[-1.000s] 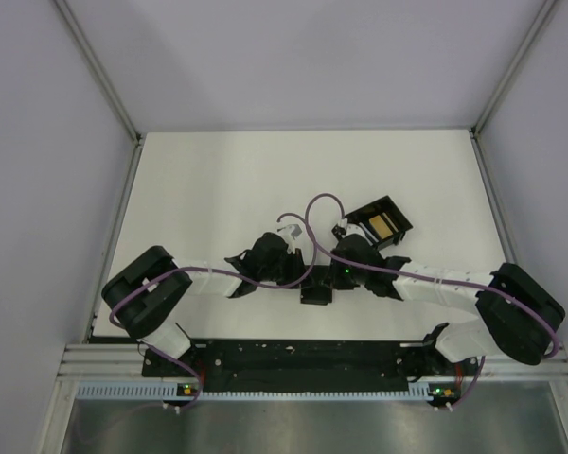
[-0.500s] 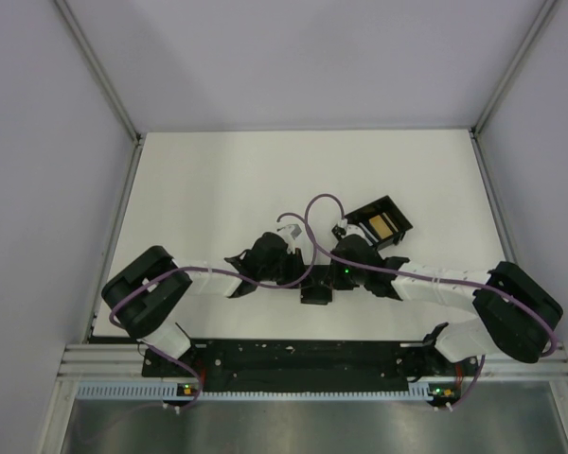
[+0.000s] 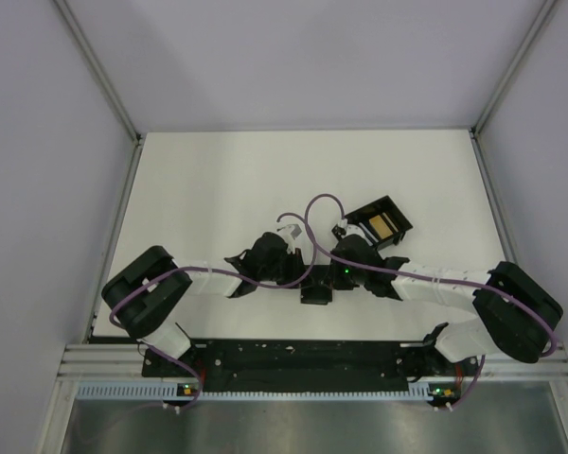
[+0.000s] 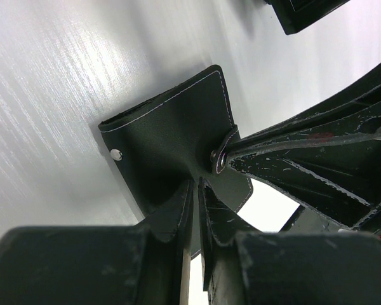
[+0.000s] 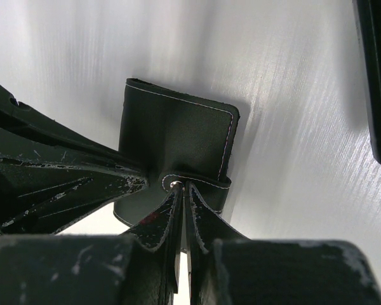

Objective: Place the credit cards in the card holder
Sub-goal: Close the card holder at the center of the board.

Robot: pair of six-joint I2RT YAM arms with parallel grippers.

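**Black leather holder, pinched from both sides**

Black stitched leather: the holder, small and flat, is near the middle of the white table, just ahead of the arm bases. We cannot tell whether it rests on the surface or hangs just clear of it.

- Left gripper: fingers closed at the middle of the holder's face, meeting it head-on.
- Right gripper: fingers closed on the snap tab, coming from the opposite side. The two grippers' tips almost touch across the leather.
- Long axis: we judge that it runs across the line between the grippers, with the free end pointing away from both wrists.
- Box: open, black, with a gold patch inside. It is just beyond the right gripper and not far from the left.
- Cards: none plainly visible. We cannot say whether the patch is one.

In our judgement, with both grippers occupied, one must let go before it can fetch a card. The right arm is the nearer to the box.
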